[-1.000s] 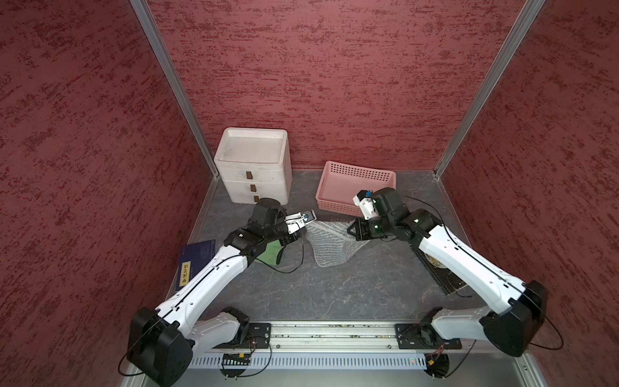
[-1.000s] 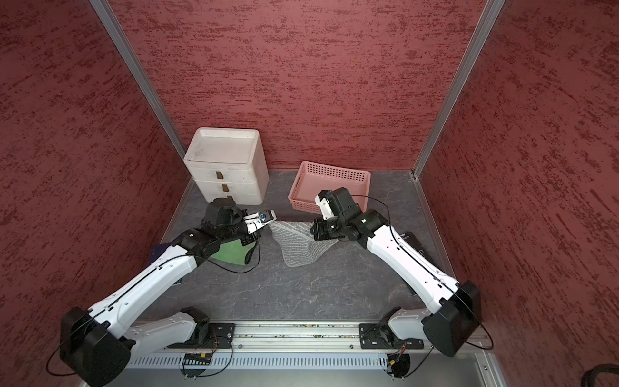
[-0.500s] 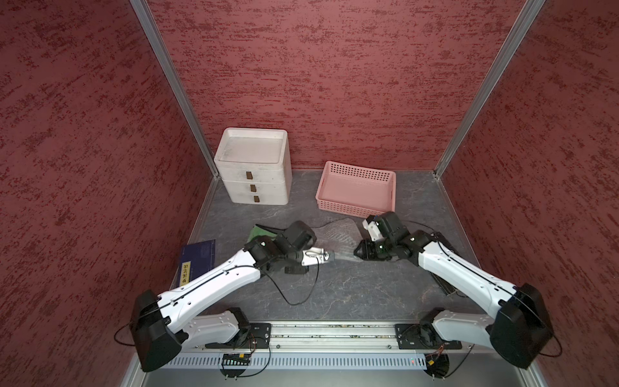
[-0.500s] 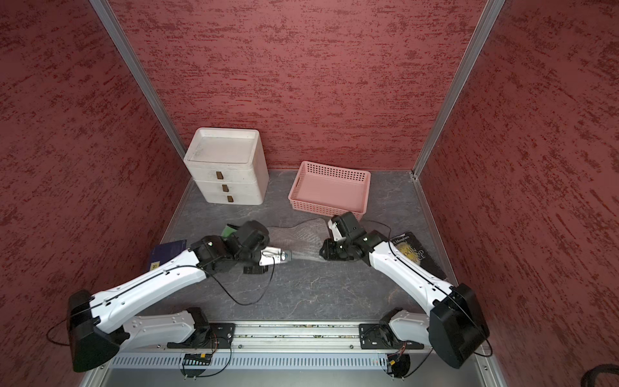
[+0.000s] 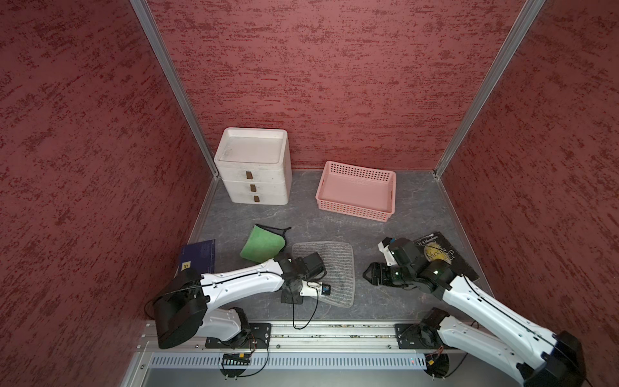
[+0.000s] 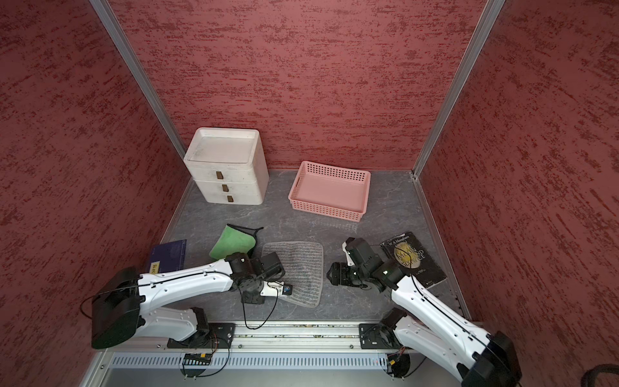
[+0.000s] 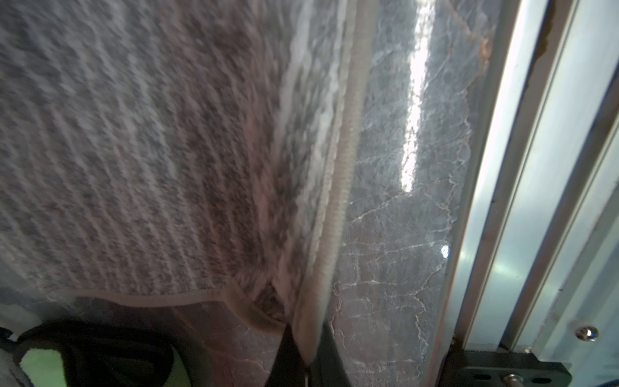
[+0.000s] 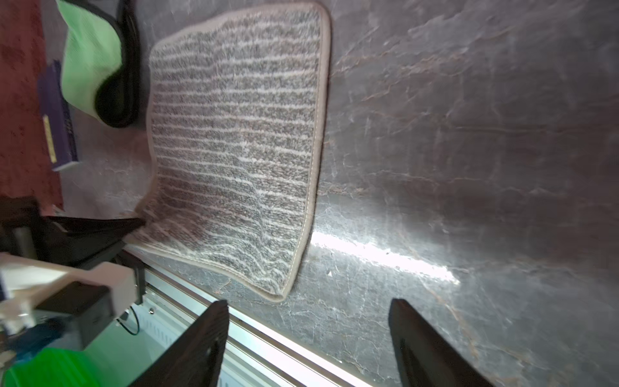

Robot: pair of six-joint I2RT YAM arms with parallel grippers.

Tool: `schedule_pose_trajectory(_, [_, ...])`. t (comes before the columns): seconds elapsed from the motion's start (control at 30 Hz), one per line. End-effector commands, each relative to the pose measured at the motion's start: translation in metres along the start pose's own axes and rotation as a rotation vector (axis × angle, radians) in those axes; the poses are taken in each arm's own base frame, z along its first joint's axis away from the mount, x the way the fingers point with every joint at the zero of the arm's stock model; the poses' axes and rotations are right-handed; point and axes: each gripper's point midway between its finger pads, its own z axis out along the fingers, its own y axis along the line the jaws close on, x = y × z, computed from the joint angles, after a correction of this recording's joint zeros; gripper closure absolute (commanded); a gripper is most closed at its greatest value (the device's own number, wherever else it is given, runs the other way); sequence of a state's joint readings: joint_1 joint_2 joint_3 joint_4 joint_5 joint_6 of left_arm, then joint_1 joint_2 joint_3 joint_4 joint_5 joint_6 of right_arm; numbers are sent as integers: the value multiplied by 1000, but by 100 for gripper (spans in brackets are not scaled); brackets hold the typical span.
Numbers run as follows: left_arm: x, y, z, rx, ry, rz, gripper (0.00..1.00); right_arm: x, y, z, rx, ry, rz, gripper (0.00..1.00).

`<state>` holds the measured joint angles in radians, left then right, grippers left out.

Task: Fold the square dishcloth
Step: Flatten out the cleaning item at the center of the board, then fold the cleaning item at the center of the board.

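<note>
Dishcloth (image 5: 335,264) pinched by left tool (image 7: 305,335), beside green cloth (image 5: 263,246); right tool (image 8: 308,303) spread.

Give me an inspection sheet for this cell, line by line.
Surface: grey table, no spills seen.
Job's things: dishcloth spread out, unfolded, slightly rippled.
Clutter: green cloth, blue book, black book, basket, drawers, all around the dishcloth.
Claws: left claw shut on a dishcloth corner; right claw open, empty, beside the dishcloth.
Cables: cable loops from left forearm to wrist camera.
Surroundings: red walls on three sides.
</note>
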<state>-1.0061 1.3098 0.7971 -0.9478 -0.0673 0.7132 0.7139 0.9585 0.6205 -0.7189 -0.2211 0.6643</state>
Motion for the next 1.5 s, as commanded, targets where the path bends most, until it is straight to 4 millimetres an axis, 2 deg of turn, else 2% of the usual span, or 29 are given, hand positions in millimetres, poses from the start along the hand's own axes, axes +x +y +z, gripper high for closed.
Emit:
schedule_pose_trajectory(0.0, [-6, 10, -12, -9, -85, -32, 100, 8, 17, 15, -8, 16, -78, 26])
schedule_pose_trajectory(0.17, [-4, 21, -14, 13, -110, -72, 100, 39, 35, 26, 63, 71, -246, 27])
schedule_pose_trajectory(0.3, [-5, 25, -13, 21, -117, -79, 100, 61, 60, 36, 61, 76, -419, 31])
schedule_pose_trajectory(0.43, [-3, 28, -12, 43, -129, -102, 100, 67, 69, 55, 131, 63, -574, 34])
schedule_pose_trajectory(0.57, [2, 32, -9, 62, -136, -134, 100, 67, 80, 77, 116, 32, -669, 39])
schedule_pose_trajectory(0.77, [3, 32, -5, 79, -149, -152, 100, 57, 88, 90, 54, -86, -733, 41])
schedule_pose_trajectory(0.9, [4, 34, -4, 80, -145, -156, 100, 60, 79, 99, 65, -140, -787, 43])
schedule_pose_trajectory(1.03, [5, 36, -4, 74, -145, -157, 100, 62, 69, 105, 121, -129, -762, 45])
schedule_pose_trajectory(1.13, [8, 40, -4, 59, -141, -159, 100, 63, 60, 109, 189, -119, -728, 54])
schedule_pose_trajectory(1.2, [9, 42, -4, 49, -137, -161, 100, 65, 58, 105, 212, -117, -725, 62])
schedule_pose_trajectory(1.3, [13, 46, -4, 26, -121, -153, 100, 64, 56, 89, 236, -124, -719, 79])
schedule_pose_trajectory(1.37, [17, 49, -2, 6, -95, -144, 100, 62, 57, 77, 233, -125, -702, 95])
schedule_pose_trajectory(1.4, [18, 49, -2, -2, -82, -140, 100, 61, 57, 73, 236, -124, -692, 100])
schedule_pose_trajectory(1.47, [20, 46, -4, -6, -67, -130, 100, 63, 60, 64, 214, -110, -679, 100])
